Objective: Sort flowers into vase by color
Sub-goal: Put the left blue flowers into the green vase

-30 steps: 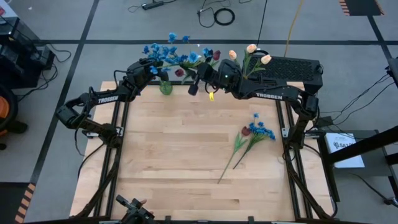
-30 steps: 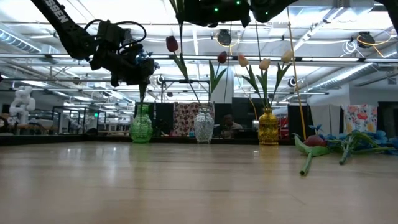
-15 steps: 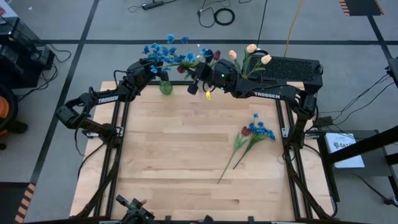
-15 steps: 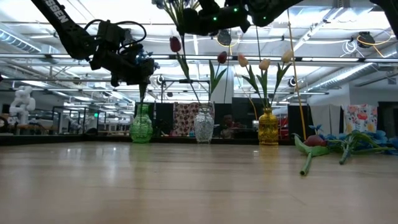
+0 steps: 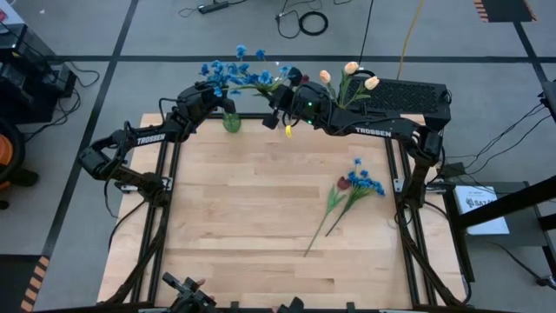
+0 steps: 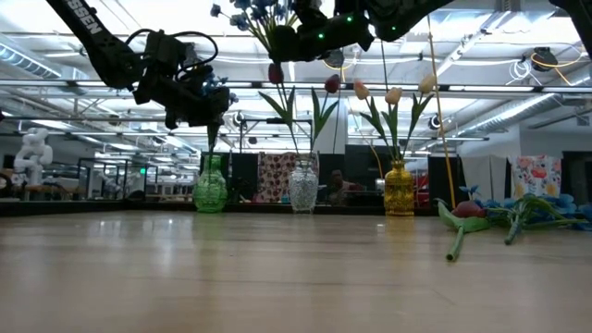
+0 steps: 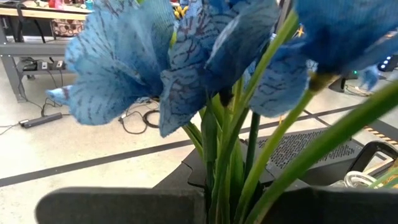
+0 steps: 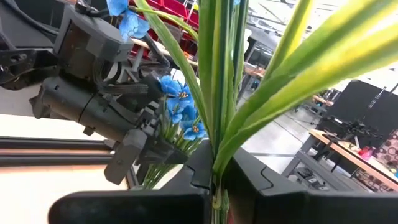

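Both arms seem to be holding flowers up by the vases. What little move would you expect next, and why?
Probably the right gripper brings its blue flowers toward the green vase. Its fingers are shut on them, and dark red tulips stand in the clear vase. The left gripper holds blue flowers over the green vase.

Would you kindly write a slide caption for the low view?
Both grippers hold flower stems above three vases: left gripper over the green vase, right gripper holding blue flowers.
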### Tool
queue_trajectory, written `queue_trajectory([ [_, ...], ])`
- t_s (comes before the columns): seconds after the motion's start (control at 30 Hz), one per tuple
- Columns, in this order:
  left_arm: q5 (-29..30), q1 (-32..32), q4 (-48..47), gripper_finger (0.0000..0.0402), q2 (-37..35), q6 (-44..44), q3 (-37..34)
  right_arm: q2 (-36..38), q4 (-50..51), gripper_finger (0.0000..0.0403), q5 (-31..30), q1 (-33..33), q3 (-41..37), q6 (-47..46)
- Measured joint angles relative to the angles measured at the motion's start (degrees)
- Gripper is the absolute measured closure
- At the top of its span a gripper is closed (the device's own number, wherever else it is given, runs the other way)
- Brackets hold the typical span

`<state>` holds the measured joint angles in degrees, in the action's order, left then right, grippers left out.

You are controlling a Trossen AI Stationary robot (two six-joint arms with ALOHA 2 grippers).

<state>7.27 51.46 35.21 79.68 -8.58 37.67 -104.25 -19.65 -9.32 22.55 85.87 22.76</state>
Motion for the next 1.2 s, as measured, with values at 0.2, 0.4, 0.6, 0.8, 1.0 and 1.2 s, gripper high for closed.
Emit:
queue_trajectory([
  [0.2, 0.0, 0.0, -0.3, 0.0359, 0.0, 0.0, 0.0, 0.6, -0.3, 0.0385, 0.0, 0.0, 0.0, 0.6],
  [0.4, 0.0, 0.0, -0.3, 0.0359, 0.0, 0.0, 0.0, 4.1, 2.5, 0.0385, 0.0, -0.2, 0.0, -0.3],
  [0.6, -1.0, 0.0, -0.2, 0.0359, 0.0, 0.0, 0.0, 6.7, 4.8, 0.0385, 0.2, -0.5, 0.0, -0.6],
  [0.8, -1.1, 0.0, -0.2, 0.0359, 0.0, 0.0, 0.0, 10.9, 2.8, 0.0385, 0.6, -2.3, 0.0, 1.3],
  [1.0, -1.1, 0.0, 0.5, 0.0359, 0.0, 0.0, 0.0, 12.5, -1.0, 0.0385, 11.5, -4.5, 0.0, -3.6],
  [1.2, -1.1, 0.0, -0.2, 0.0359, 0.0, 0.5, 0.0, 9.4, -2.1, 0.0385, 15.2, -6.9, 0.0, -4.7],
])
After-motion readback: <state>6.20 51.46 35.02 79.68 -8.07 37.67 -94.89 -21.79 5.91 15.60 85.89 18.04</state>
